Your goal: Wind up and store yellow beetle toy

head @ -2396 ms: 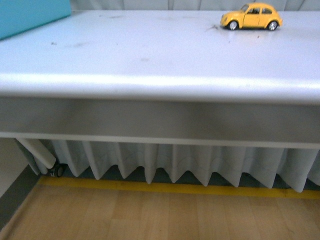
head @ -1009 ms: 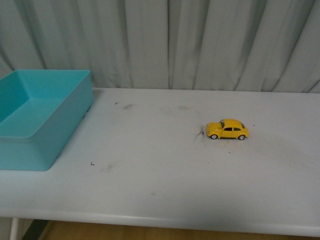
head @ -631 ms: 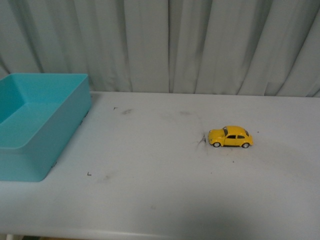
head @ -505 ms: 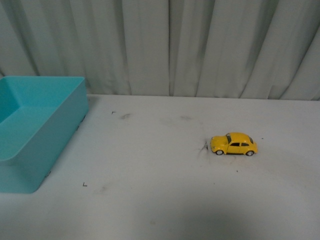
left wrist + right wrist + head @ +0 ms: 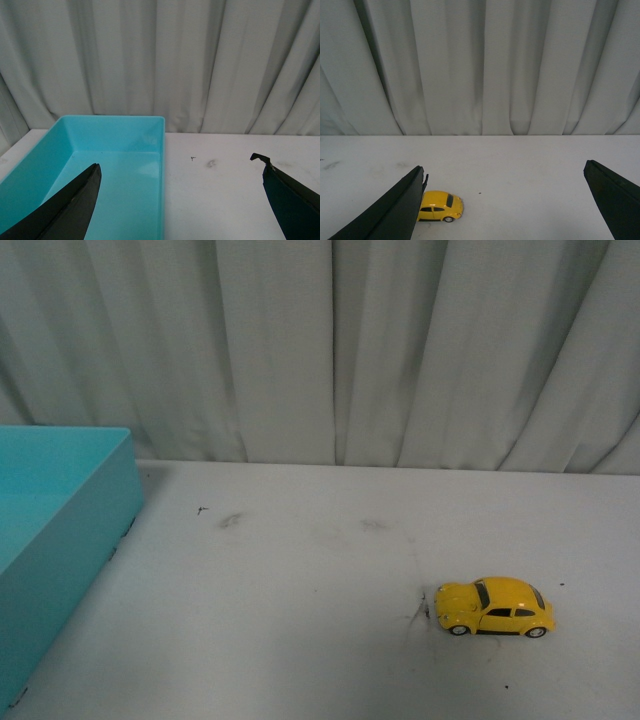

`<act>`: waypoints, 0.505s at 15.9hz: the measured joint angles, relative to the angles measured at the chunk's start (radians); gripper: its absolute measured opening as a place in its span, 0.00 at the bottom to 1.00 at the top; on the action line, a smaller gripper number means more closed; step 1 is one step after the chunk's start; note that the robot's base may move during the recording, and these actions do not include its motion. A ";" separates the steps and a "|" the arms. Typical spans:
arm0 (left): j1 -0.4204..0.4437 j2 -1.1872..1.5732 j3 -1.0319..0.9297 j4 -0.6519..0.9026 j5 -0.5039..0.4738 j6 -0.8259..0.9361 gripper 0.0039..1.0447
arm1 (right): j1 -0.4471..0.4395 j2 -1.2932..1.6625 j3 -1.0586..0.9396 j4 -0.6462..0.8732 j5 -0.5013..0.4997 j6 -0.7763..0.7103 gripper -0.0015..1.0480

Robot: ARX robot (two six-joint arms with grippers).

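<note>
**Mia:** Where is the yellow beetle toy point(image 5: 495, 607)?

**Ben:** It sits on the white desk point(image 5: 300, 640). From the front it is down at about 4 o'clock. All its wheels are on the desk, and its nose points to 9 o'clock.

**Mia:** Is anything touching it?

**Ben:** No, it is all alone. There is a little dark scratch mark point(image 5: 420, 612) on the desk, right by its nose.

**Mia:** And the blue box point(image 5: 70, 520)?

**Ben:** That is over at 8 o'clock, far from the car. The top is open. I can see its blue floor from the left wrist point(image 5: 115, 131).

**Mia:** What is the left pincer point(image 5: 175, 162) doing?

**Ben:** Its two dark fingers are spread wide apart, with nothing between them. One finger point(image 5: 75, 210) is in front of the box.

**Mia:** And the right pincer point(image 5: 505, 166)?

**Ben:** Spread wide too, with nothing in its grip. From the right wrist, one dark finger point(image 5: 395, 210) hides part of the car point(image 5: 442, 206).

**Mia:** What is behind the desk?

**Ben:** A long grey curtain point(image 5: 320, 350) with lots of folds, up at 12 o'clock.
</note>
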 joint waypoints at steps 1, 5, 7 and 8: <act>0.000 0.000 0.000 0.000 0.000 0.000 0.94 | 0.000 0.000 0.000 0.000 0.000 0.000 0.94; 0.000 0.000 0.000 0.000 0.000 0.000 0.94 | 0.000 0.000 0.000 0.000 0.000 0.000 0.94; 0.000 0.000 0.000 0.000 0.000 0.000 0.94 | 0.000 0.000 0.000 0.000 0.000 0.000 0.94; 0.000 0.000 0.000 0.000 0.000 0.000 0.94 | 0.000 0.000 0.000 0.000 0.000 0.000 0.94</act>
